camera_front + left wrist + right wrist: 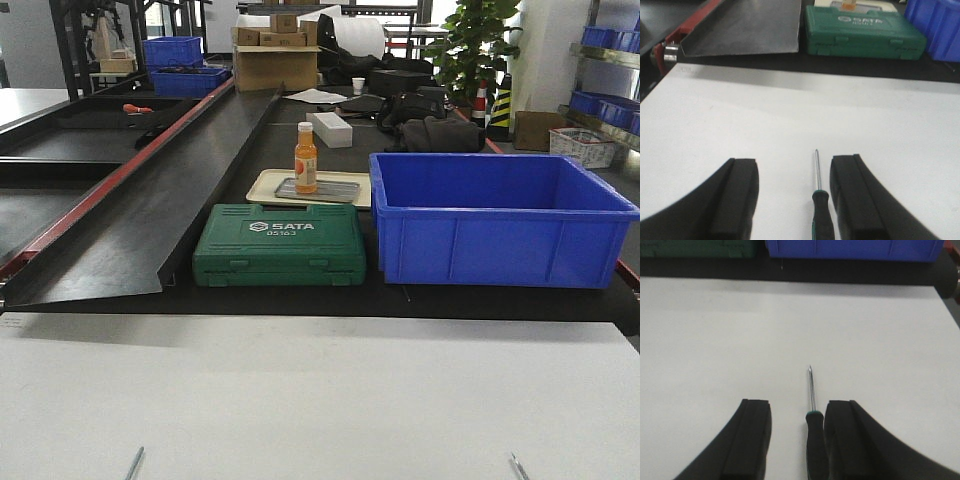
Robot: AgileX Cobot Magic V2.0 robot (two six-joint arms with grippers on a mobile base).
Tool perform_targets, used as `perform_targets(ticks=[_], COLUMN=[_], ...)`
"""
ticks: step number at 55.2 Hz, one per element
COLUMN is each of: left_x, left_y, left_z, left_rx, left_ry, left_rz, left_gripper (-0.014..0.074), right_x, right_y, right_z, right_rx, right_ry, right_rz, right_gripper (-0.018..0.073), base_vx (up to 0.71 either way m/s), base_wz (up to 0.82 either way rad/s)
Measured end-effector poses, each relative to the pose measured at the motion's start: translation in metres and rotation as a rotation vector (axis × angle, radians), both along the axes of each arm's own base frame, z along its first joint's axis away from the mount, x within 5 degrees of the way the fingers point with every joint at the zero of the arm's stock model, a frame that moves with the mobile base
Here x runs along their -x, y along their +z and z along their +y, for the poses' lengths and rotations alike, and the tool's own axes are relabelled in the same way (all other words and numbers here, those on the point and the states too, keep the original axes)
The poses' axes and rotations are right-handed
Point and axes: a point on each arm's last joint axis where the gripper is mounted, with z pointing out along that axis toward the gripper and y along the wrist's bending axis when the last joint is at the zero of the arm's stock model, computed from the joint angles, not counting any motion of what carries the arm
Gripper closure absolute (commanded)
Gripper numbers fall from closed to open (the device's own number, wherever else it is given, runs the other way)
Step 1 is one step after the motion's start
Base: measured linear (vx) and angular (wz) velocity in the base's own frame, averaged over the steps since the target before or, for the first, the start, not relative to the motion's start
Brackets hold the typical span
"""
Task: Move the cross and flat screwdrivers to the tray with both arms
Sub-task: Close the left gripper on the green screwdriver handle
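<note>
A white surface fronts a cluttered workshop, where the grey metal tray rests on a beige tray behind a green SATA tool case, beside a blue crate, with an orange bottle standing on it. Two screwdrivers lie well apart on the near surface, shafts pointing at the tray, seemingly one per arm. The left pincer, jaws wide, is held back from and above the left screwdriver. The right pincer, somewhat less wide, is held back from and above the right screwdriver. Both pincers sit low and near level, gripping nothing yet.
</note>
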Motion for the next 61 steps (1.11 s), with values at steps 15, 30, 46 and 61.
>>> perform_targets(ticks=[15, 30, 46, 61], left_x=[-0.032, -0.095, -0.165, -0.2], left_y=[-0.003, 0.005, -0.033, -0.086], left_z=[-0.006, -0.022, -0.036, -0.042], left_rx=[-0.053, -0.094, -0.073, -0.051], left_ry=[-0.062, -0.171, -0.249, -0.272], left_rz=[0.227, 0.467, 0.719, 0.919], left_gripper=[0.0127, 0.0127, 0.0127, 0.0123], right_x=[-0.008, -0.014, -0.017, -0.009], right_y=[-0.005, 0.011, 0.015, 0.007], right_z=[0.004, 0.006, 0.005, 0.006], right_rx=[-0.06, -0.088, -0.09, -0.105], right_ry=[-0.002, -0.001, -0.007, -0.01], right_rz=[0.23, 0.324, 0.275, 0.405], right_gripper=[0.017, 0.017, 0.0169, 0.0121], base_vx=[0.0, 0.0, 0.0, 0.0], base_wz=[0.0, 0.0, 0.0, 0.0])
